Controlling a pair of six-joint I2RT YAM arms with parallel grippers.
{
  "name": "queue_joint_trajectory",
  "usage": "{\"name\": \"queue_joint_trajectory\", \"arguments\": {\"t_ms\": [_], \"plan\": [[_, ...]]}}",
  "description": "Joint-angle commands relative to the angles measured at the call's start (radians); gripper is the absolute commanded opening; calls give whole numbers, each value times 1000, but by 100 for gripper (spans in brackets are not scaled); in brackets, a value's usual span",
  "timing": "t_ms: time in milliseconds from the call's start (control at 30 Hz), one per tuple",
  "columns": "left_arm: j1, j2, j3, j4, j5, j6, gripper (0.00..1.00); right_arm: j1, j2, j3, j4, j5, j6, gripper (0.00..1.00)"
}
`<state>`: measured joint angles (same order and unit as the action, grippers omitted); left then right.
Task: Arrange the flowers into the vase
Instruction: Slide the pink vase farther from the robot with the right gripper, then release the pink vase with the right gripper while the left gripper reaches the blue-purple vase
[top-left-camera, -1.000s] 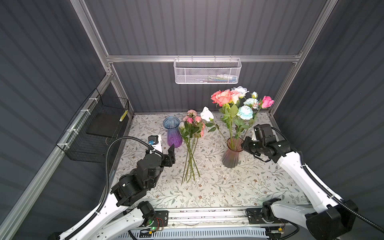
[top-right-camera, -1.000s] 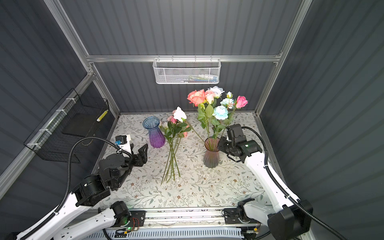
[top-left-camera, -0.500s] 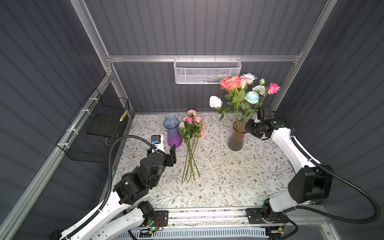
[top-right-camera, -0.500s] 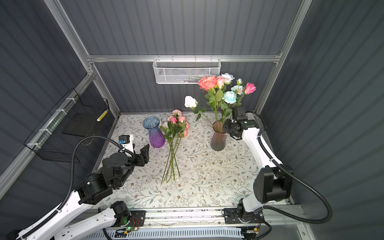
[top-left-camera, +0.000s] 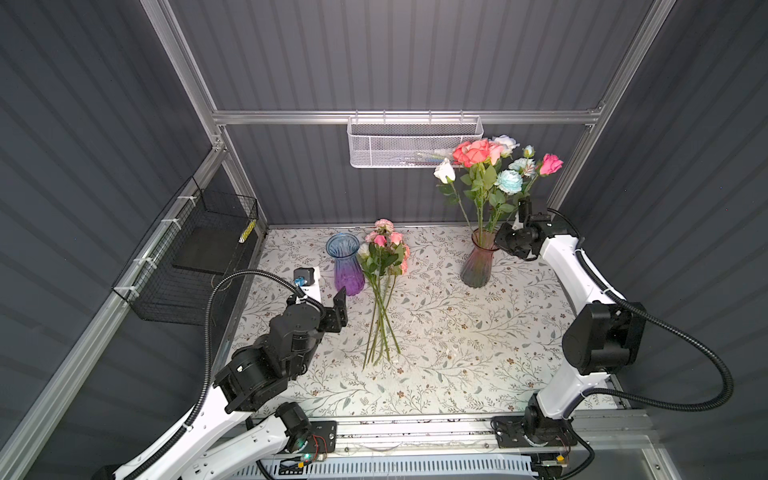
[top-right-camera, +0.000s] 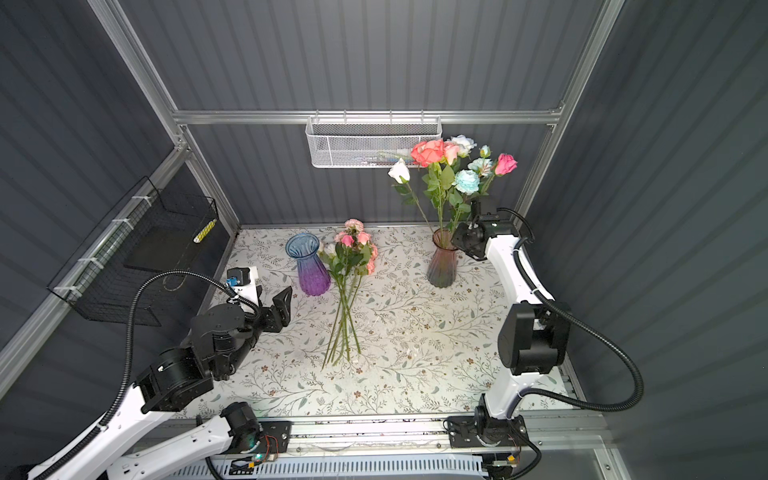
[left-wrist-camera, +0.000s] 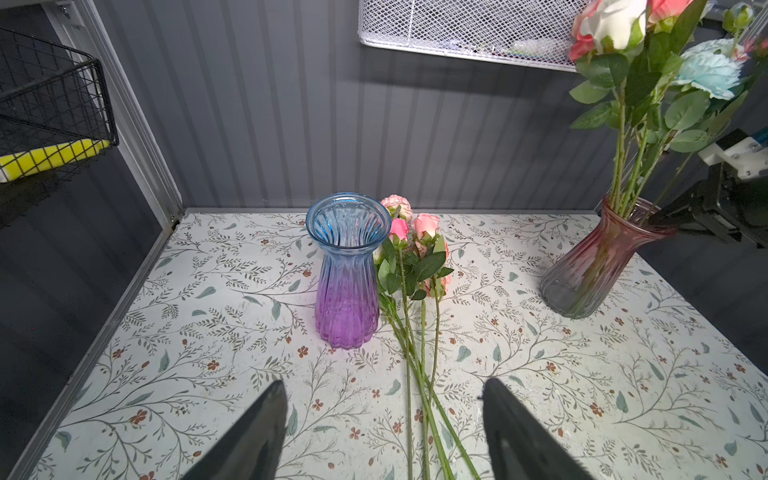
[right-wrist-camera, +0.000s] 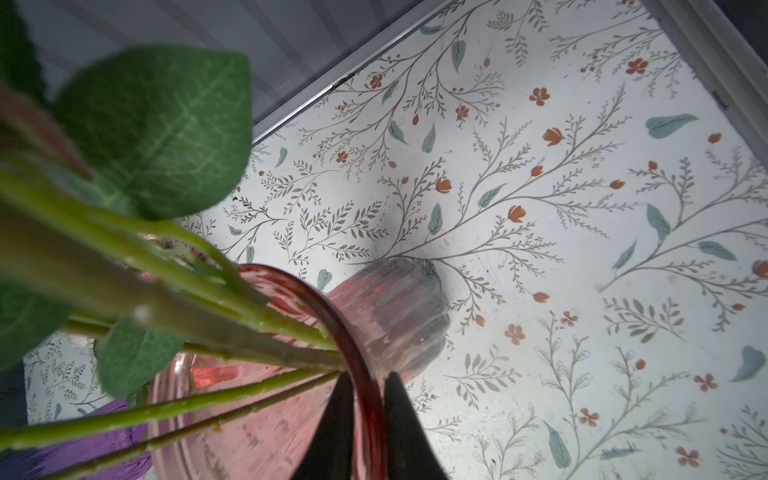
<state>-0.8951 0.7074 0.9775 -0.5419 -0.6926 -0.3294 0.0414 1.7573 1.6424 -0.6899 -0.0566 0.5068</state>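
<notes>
In both top views the right claw (top-left-camera: 500, 240) gripped the rim of the ribbed pink glass vase (top-left-camera: 477, 266), with coral, white and pale blue flowers (top-left-camera: 473, 151) standing above it. In the left wrist view the left claw (left-wrist-camera: 382, 390) gaped; loose pink roses (left-wrist-camera: 419, 270) lay just ahead on the floral tabletop (left-wrist-camera: 582, 374). In the right wrist view green stems (right-wrist-camera: 208, 324) crowded beside the fingers (right-wrist-camera: 336, 424): opening fully before lifting seemed wise.

Your two top views sit high over the near edge, side by side, looking down toward the far side; both take in the whole table (top-left-camera: 457, 357). Your left wrist camera rides low at near left, facing far. Your right wrist camera looks steeply down, very close on the pink vase (right-wrist-camera: 401, 307) at far right, which every view shares.
</notes>
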Motion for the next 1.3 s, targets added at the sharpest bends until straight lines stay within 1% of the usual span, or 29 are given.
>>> {"name": "queue_joint_trajectory", "arguments": {"t_ms": [0, 67, 167, 233, 300, 333, 400, 467, 533, 567, 667, 800, 833, 967, 1067, 1200, 1267], "plan": [[-2, 38, 39, -24, -13, 7, 77, -5, -12, 5, -26, 1, -19, 33], [-2, 66, 47, -29, -13, 7, 78, -4, -41, 0, -24, 10, -19, 41], [-2, 114, 71, -38, -28, 10, 80, -5, -87, -6, -31, 33, -22, 46], [1, 155, 95, -43, -63, 10, 81, -5, -128, -17, -38, 54, -23, 49], [24, 212, 145, -60, -66, 29, 81, -3, -180, -43, -42, 82, -24, 52], [53, 248, 183, -82, -54, 31, 81, -3, -211, -60, -44, 98, -22, 53], [126, 316, 265, -117, 18, 38, 80, -1, -279, -104, -39, 124, -20, 56], [221, 373, 349, -142, 121, 43, 79, 0, -356, -160, -33, 152, -21, 58], [331, 426, 423, -158, 257, 46, 79, 2, -433, -213, -32, 177, -23, 60], [386, 463, 486, -171, 322, 46, 79, 3, -473, -244, -27, 189, -23, 61], [522, 587, 602, -230, 490, 46, 79, 12, -592, -326, -16, 201, -20, 63], [662, 740, 694, -285, 633, 46, 77, 55, -731, -398, -19, 205, -18, 64], [690, 782, 714, -297, 657, 42, 75, 68, -754, -410, -22, 203, -17, 64], [749, 904, 752, -296, 728, 21, 67, 95, -819, -454, -23, 157, -18, 65], [754, 961, 794, -298, 731, 21, 67, 103, -841, -480, -21, 135, -17, 65], [759, 1034, 828, -296, 787, 26, 65, 103, -859, -524, -7, 106, -13, 65], [759, 1072, 841, -302, 791, 31, 63, 103, -866, -545, -1, 103, -14, 66]]}}
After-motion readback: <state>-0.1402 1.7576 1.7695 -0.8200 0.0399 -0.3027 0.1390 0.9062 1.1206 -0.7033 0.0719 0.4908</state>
